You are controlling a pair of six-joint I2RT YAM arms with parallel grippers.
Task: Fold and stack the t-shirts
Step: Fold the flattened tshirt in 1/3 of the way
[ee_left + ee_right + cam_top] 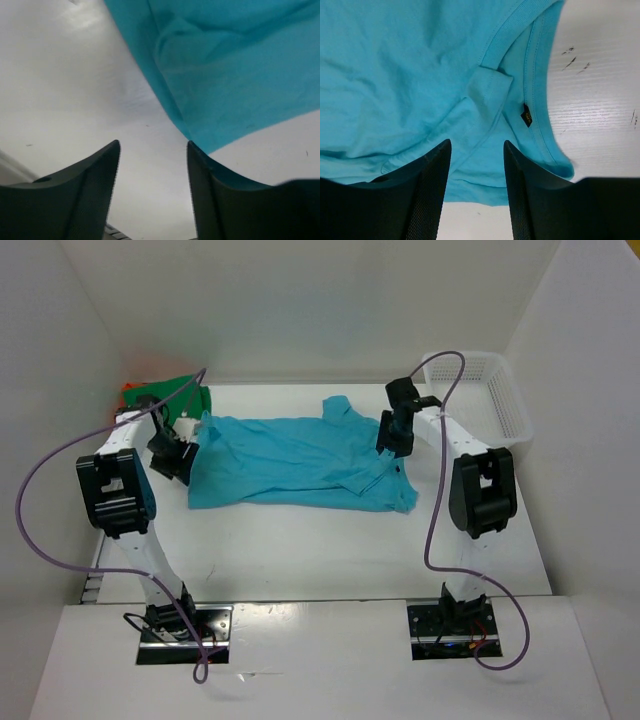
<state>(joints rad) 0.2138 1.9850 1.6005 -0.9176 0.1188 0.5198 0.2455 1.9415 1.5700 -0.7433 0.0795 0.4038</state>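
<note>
Since the blue shirt (pixel 290 462) lies partly folded on the desk (pixel 300 550), long axis left-right, left hand (pixel 152 150) hangs released at its hem corner, right hand (pixel 476 147) released over its collar.

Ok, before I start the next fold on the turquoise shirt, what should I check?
1. Is the turquoise t-shirt spread out on the table: not ok. Its near side is folded over.
2. Is the left claw open: ok.
3. Is there cloth in the left claw's gap: not ok. Only bare table shows there, and the shirt's corner lies just beside it.
4. Is the right claw open over cloth beside the collar: ok.
5. Is either claw touching cloth: cannot tell.
</note>
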